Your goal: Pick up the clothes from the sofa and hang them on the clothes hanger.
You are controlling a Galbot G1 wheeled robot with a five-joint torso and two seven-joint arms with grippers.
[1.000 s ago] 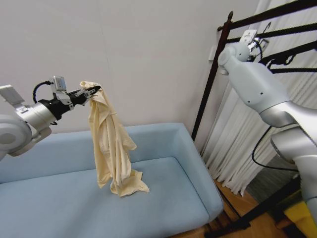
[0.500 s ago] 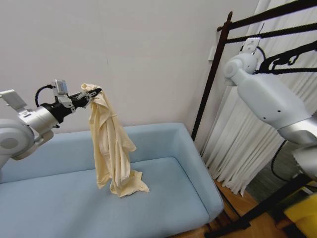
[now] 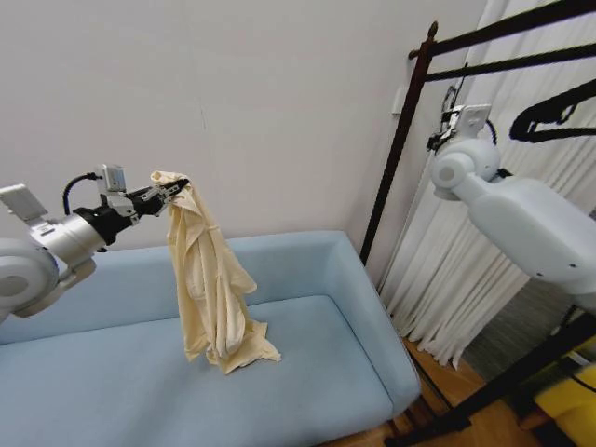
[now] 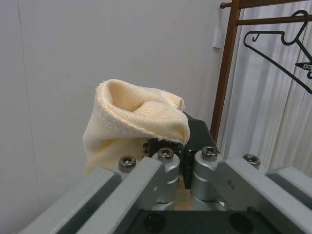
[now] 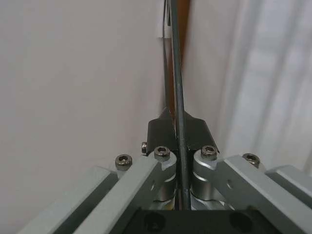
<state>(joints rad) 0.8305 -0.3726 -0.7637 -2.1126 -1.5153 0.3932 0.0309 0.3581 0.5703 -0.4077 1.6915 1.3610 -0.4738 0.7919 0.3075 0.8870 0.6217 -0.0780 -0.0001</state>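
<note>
Your left gripper [image 3: 173, 189] is clamped on a bunched top fold of the cream garment [image 3: 212, 289], held above the sofa [image 3: 298, 256] with the hem resting on its seat. It is likely light, limp and slippy: you should grip thick folds, never one layer. Past the sofa's right end, high up, the right gripper [image 3: 448, 122] is pinched closed on a thin hanger [image 5: 176, 73].

White curtains [image 3: 438, 279] beside plain wall [image 3: 279, 93]

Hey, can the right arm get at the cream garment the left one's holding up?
Probably not yet. The right gripper is shut on a black hanger beside the rack, so its fingers are taken, though open air above the sofa separates it from the garment in the left gripper.
</note>
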